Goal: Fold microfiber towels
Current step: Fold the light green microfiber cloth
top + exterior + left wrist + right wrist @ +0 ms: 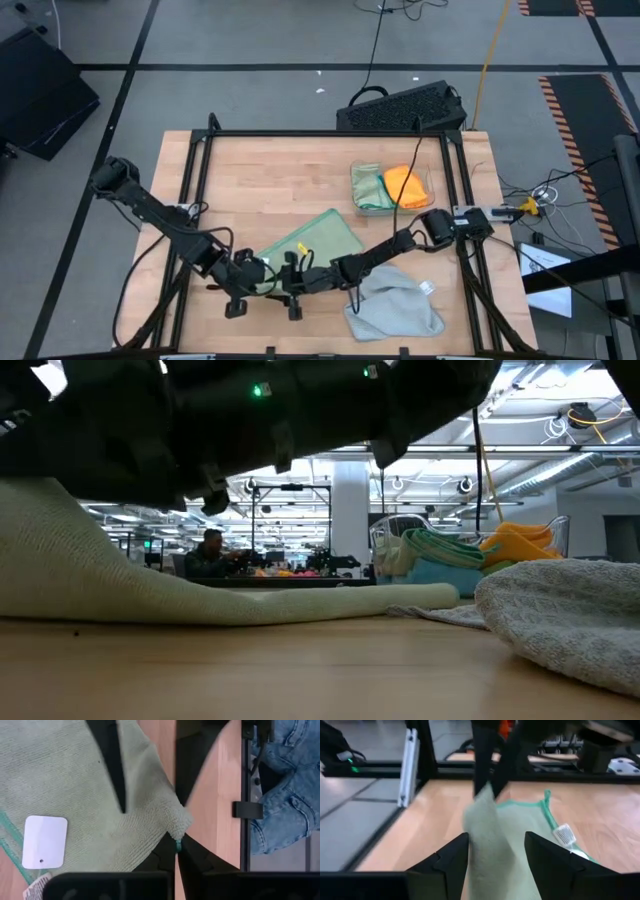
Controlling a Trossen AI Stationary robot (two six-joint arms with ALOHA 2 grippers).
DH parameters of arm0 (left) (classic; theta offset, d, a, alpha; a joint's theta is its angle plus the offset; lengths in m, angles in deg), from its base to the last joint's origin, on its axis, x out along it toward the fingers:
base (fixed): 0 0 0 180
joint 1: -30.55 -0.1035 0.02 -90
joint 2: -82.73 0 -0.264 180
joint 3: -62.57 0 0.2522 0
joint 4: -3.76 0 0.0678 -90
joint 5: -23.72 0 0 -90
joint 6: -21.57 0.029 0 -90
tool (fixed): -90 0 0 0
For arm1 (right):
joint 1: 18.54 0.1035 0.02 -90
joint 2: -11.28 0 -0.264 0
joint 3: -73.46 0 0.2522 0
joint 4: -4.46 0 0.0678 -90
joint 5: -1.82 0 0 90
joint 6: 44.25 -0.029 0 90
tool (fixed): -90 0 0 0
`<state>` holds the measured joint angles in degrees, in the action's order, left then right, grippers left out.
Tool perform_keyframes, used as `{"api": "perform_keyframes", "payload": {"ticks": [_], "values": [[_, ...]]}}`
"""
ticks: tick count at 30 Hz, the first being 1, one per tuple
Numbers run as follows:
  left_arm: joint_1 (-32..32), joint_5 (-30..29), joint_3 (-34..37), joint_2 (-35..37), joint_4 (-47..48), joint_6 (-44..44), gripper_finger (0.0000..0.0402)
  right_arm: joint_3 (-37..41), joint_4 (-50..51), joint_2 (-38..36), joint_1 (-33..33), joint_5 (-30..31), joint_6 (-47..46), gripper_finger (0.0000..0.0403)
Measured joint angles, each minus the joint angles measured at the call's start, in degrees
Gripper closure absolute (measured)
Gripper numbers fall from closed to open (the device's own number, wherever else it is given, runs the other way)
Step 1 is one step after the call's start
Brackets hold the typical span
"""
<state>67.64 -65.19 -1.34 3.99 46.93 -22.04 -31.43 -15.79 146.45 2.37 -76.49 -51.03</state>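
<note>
Sage towel (305,245) lies flat mid-counter (270,180); left tool (177,851) is clamped on its near corner, right tool (495,852) stands apart straddling a raised edge, so we should close right, then lift both corners evenly across.

Pale sage towel (315,243) spread flat mid-table, near corner lifted; grey towel (395,302) crumpled at front right — green (368,187) and orange (405,184) towels piled behind.
</note>
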Motion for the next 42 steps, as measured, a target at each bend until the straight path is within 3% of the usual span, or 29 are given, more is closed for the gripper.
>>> {"api": "perform_keyframes", "payload": {"ticks": [9, 18, 23, 27, 32, 35, 38, 42], "values": [[-2.4, 2.4, 0.0, 0.0, -0.4, 3.3, 0.0394, -0.1, -2.6, -0.2, -0.1, -1.4, 0.4, 0.0237], [-4.1, 4.3, 0.0, 0.0, -2.7, 6.4, 0.0381, -0.1, -0.4, -0.1, -0.3, -2.8, 1.6, 0.0345], [-3.3, 2.2, 0.0, 0.0, -2.8, 8.7, 0.0362, -0.1, 0.5, -0.2, -0.3, -2.6, 3.1, 0.0396], [0.3, -3.8, 0.0, 0.0, 0.3, 8.2, 0.0295, -0.1, 7.7, -2.2, -0.3, -2.5, 3.5, 0.0392], [7.2, -17.9, 0.5, 0.0, 7.9, 2.7, 0.0189, -0.1, 16.4, -5.4, -0.3, -1.2, 4.6, 0.0399], [11.5, -23.1, 3.1, 0.0, 7.8, -0.4, 0.0137, -0.1, 21.1, -6.8, -0.5, -0.9, 4.5, 0.0399], [15.2, -26.3, 5.8, 0.0, 6.7, -2.0, 0.0108, -0.1, 23.1, -7.7, -0.6, -0.9, 4.4, 0.0399], [18.2, -33.0, 8.5, -1.2, 6.9, 0.0, 0.0107, -0.1, 22.8, -8.1, -0.7, -1.0, 4.5, 0.04]]}}
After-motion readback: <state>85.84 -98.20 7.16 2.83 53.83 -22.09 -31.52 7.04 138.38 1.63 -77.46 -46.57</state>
